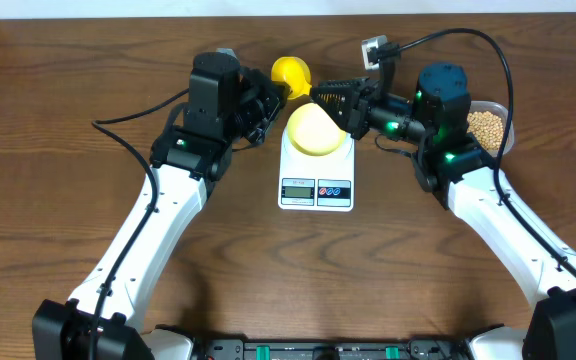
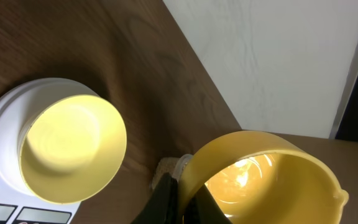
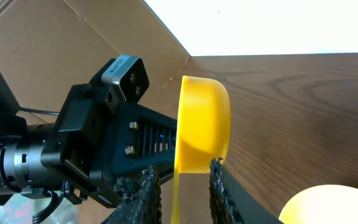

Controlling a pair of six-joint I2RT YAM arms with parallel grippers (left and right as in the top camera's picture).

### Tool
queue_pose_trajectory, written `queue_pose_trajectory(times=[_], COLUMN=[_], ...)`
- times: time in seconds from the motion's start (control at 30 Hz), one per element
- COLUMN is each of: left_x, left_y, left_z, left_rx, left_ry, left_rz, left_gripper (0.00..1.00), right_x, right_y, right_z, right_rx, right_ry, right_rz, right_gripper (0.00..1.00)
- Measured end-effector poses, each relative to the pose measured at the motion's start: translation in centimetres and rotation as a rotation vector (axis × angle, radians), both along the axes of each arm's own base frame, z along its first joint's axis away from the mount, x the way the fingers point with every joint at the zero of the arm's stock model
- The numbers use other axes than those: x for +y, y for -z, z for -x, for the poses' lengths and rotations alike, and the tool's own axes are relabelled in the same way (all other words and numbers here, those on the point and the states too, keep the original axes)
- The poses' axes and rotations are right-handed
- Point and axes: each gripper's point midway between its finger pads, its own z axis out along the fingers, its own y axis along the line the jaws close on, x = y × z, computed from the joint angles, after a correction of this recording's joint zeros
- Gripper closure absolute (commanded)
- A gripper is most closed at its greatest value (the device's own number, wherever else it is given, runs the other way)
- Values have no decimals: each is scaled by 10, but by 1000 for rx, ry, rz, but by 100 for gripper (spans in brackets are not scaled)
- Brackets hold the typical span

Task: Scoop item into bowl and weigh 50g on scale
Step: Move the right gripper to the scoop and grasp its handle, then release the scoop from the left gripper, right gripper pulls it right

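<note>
The scale [image 1: 315, 188] sits in the middle of the wooden bench [image 1: 58, 110], its display and two buttons facing the robot. The pale-yellow bowl [image 1: 315, 129] stands on its round platform. From the left wrist, the bowl [image 2: 73, 149] looks tipped toward the camera, but this may be only the viewing angle.

Just behind the scale, above the bench, is the bright yellow scoop [image 1: 290, 72]. The left pincer [image 2: 182, 202] is pressed together on the scoop [image 2: 272, 180] near its rim, with the cup open toward the camera. The right pincer [image 3: 182, 193] is spread, one finger on each side of the scoop's thin handle with a gap showing on both sides. The scoop's cup [image 3: 204, 124] is seen edge-on.

The beans [image 1: 486, 124] lie in a clear tub [image 1: 509, 135] at the right, behind the right arm and well apart from the bowl.
</note>
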Motion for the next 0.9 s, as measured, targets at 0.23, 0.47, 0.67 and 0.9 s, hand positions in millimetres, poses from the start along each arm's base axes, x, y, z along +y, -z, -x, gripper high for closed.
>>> queue_pose_trajectory(times=[0.23,0.47,0.67,0.9], left_x=[-1,0,0,0], left_y=[1,4,5,4], left_z=[1,3,4,4], left_rx=[5,20,24,13], left_ry=[7,8,10,20], left_rz=[0,-4,-8,-16], left_gripper=[92,92,73,48], right_x=[0,1,0,-12], right_y=[0,1,1,11], right_z=[1,2,3,-2], right_rx=[0,0,4,53], right_ry=[-7,-15,-19,-1], right_rz=[1,2,3,18], right_gripper=[96,99,99,99])
